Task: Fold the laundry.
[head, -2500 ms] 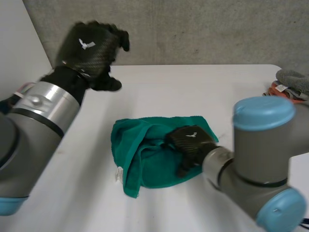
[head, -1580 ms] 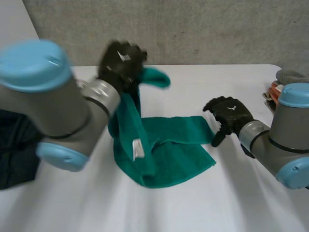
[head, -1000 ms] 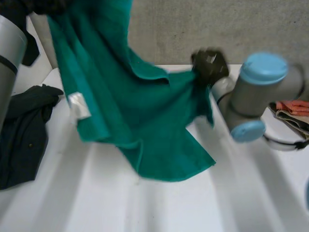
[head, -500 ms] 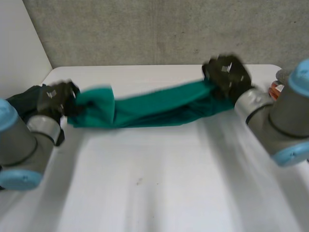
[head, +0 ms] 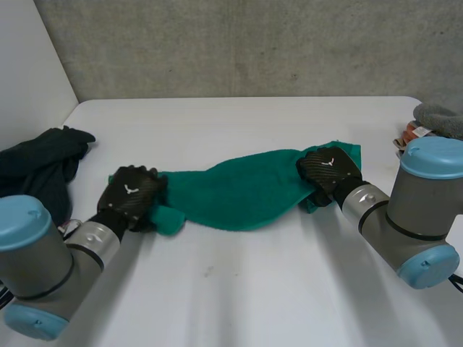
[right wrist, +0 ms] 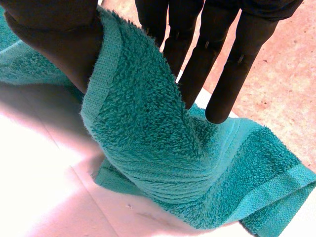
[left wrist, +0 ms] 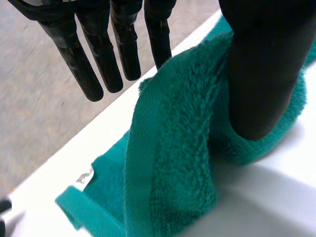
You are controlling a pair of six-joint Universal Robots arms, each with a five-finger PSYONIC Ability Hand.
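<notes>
grey arms (head: 90,242), black robot hands (head: 130,196)

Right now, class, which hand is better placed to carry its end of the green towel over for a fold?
Probably the right hand: it pinches a flat, hemmed edge of the green towel between thumb and fingers. At the left hand the towel's end lies bunched under the thumb.
</notes>
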